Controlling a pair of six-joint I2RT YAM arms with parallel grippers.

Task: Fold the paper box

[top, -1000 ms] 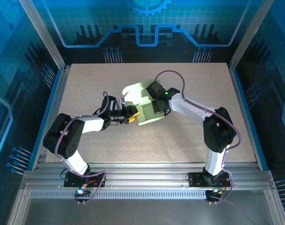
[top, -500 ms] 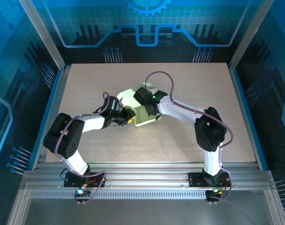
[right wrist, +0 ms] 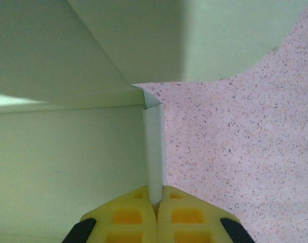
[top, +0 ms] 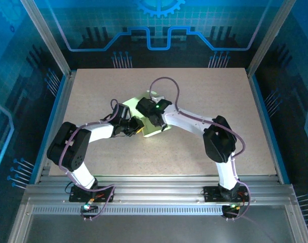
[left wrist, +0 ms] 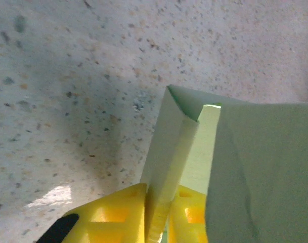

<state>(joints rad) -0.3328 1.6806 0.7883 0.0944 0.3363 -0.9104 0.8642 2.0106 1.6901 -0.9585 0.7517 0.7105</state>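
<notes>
The paper box [top: 155, 131] is pale green card, partly folded, lying at the middle of the table between both grippers. My left gripper [top: 139, 126] reaches in from the left. In the left wrist view its yellow fingers [left wrist: 113, 215] stand either side of a doubled flap of the paper box [left wrist: 169, 152], with the left gripper [left wrist: 159, 215] still closing on it. My right gripper [top: 152, 117] sits over the box's top and hides much of it. In the right wrist view the right gripper [right wrist: 157, 202] is shut on a thin upright wall of the paper box [right wrist: 155, 147], with a broad panel [right wrist: 68, 157] to its left.
The speckled beige table top [top: 209, 96] spreads around the box on all sides. Metal frame posts [top: 57, 96] and blue walls border it left, right and behind. The arm bases stand on the rail [top: 154, 195] at the near edge.
The right gripper has carried its side of the box leftward toward the left gripper, so less card shows. The left gripper is still closing on the flap.
</notes>
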